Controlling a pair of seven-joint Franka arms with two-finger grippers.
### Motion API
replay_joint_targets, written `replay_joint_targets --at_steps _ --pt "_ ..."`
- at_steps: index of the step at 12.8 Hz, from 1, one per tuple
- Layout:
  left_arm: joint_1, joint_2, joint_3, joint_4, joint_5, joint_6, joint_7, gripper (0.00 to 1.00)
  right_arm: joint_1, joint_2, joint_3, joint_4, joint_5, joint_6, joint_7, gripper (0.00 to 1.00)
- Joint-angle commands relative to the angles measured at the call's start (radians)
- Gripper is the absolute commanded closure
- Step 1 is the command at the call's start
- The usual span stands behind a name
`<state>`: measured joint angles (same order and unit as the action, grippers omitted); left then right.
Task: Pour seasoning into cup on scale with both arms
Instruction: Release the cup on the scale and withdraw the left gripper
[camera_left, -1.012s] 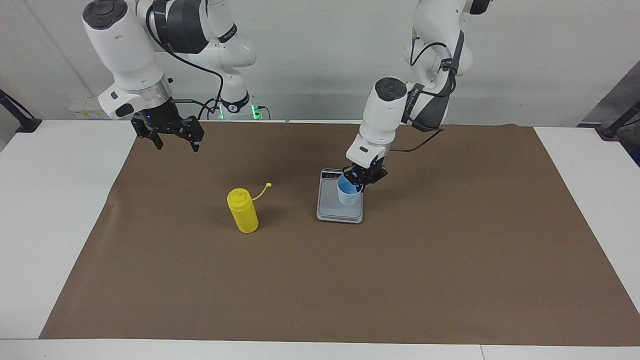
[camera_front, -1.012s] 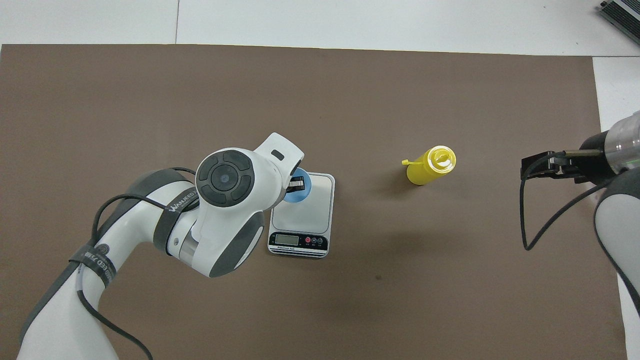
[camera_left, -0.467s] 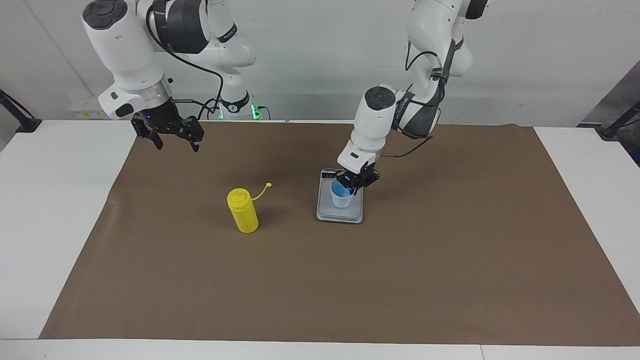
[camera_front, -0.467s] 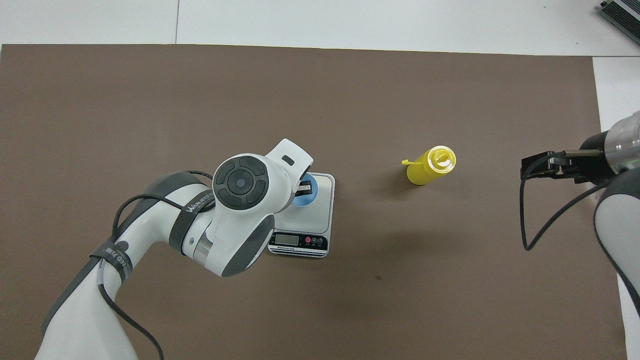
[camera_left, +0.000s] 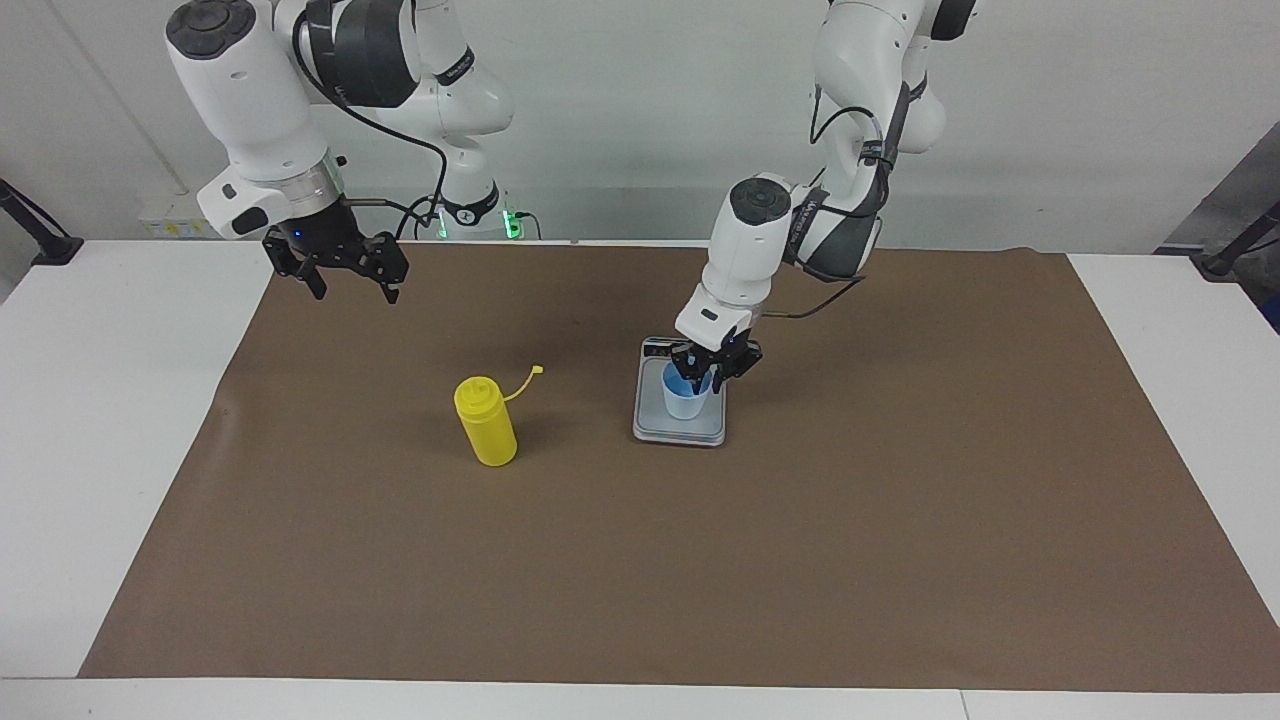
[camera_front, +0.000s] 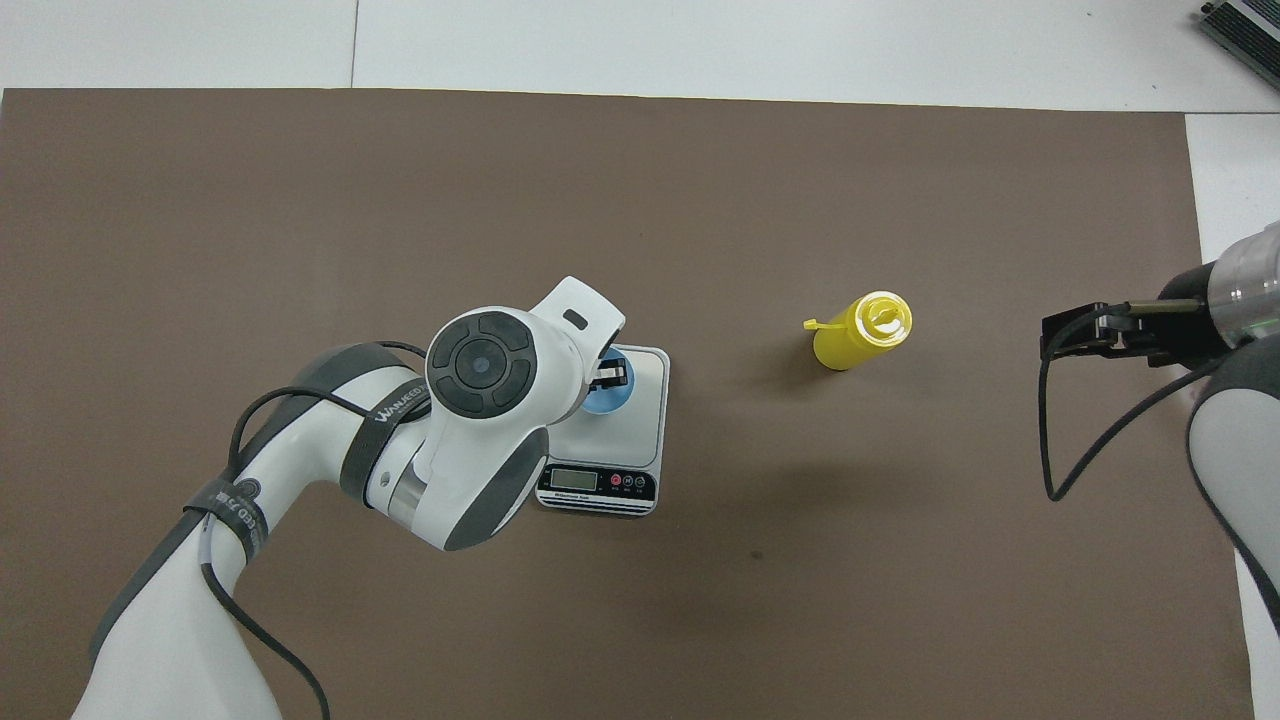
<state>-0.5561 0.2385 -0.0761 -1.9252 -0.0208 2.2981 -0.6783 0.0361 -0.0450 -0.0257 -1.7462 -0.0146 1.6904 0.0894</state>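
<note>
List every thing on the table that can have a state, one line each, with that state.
cup: upright on the scale, mouth open.
scale: flat on the brown mat, carrying the cup.
seasoning: standing upright on the mat, cap off and hanging by its strap, untouched.
left gripper: at the cup's rim.
right gripper: open, empty, raised above the mat at the right arm's end, waiting.

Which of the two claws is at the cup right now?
The left claw: it is down at the rim of the light blue cup on the scale. The right claw waits in the air, apart from the yellow bottle.
</note>
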Motion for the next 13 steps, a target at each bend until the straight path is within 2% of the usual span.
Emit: replay_joint_targets --at_steps 1,4,9,13 --pt "0.008 -0.048 0.022 0.020 0.013 -0.069 -0.006 0.00 -0.002 -0.027 0.004 -0.030 -0.002 0.015 0.003 0.00" --pt "0.082 -0.114 0.022 0.058 0.087 -0.196 0.043 0.00 -0.002 -0.026 0.004 -0.029 -0.002 0.017 0.003 0.00" --pt "0.240 -0.203 0.021 0.058 0.085 -0.314 0.314 0.00 -0.002 -0.023 0.004 -0.018 -0.004 0.018 0.001 0.00" --pt "0.407 -0.265 0.022 0.051 0.074 -0.390 0.575 0.00 0.001 -0.024 0.004 -0.015 -0.002 0.006 -0.022 0.00"
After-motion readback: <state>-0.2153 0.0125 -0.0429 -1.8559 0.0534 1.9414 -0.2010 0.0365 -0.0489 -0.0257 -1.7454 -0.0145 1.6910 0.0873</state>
